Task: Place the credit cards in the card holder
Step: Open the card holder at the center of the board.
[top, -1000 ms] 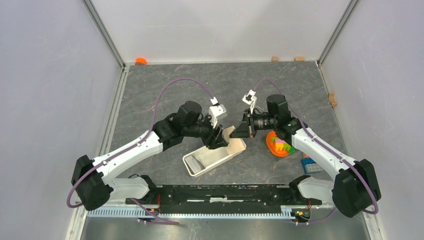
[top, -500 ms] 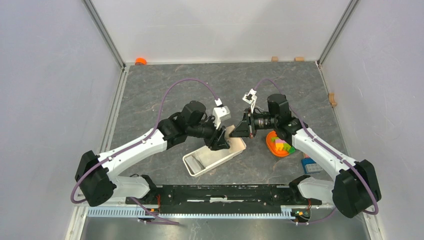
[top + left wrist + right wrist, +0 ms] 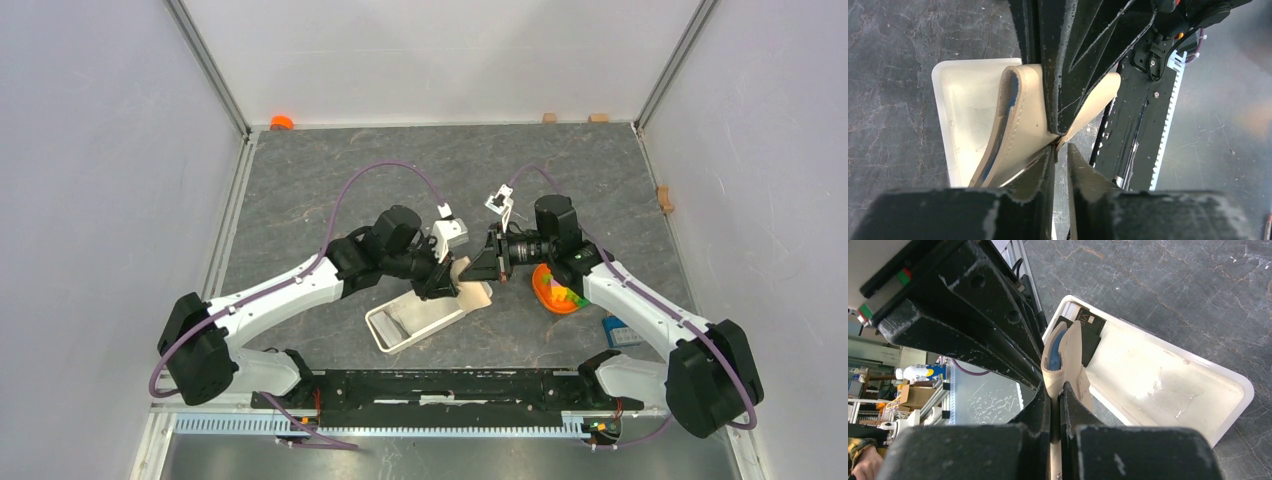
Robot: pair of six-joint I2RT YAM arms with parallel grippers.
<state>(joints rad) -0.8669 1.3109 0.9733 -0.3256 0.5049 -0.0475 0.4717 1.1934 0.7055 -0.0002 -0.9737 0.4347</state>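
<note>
The card holder point(image 3: 1070, 352) is a beige stitched leather sleeve with blue showing inside its mouth. It hangs over the far end of a white tray point(image 3: 1168, 385). My right gripper point(image 3: 1055, 386) is shut on one edge of it. My left gripper point(image 3: 1060, 146) faces it from the other side; its jaws stand a narrow gap apart, tips at the edge of a leather flap point(image 3: 1023, 110). One black credit card point(image 3: 1089, 334) lies flat in the tray's end, partly hidden by the sleeve in my right wrist view. From above, both grippers point(image 3: 447, 285) point(image 3: 478, 272) meet at the tray's right end.
An orange bowl of coloured blocks point(image 3: 552, 288) sits just right of the right gripper. A blue object point(image 3: 620, 330) lies near the right arm's base. A small orange item point(image 3: 281, 122) and wooden blocks point(image 3: 598, 117) rest along the back wall.
My left arm has moved down a little at the card holder, and its jaws have narrowed. The right gripper has shifted slightly, still shut on the holder.
</note>
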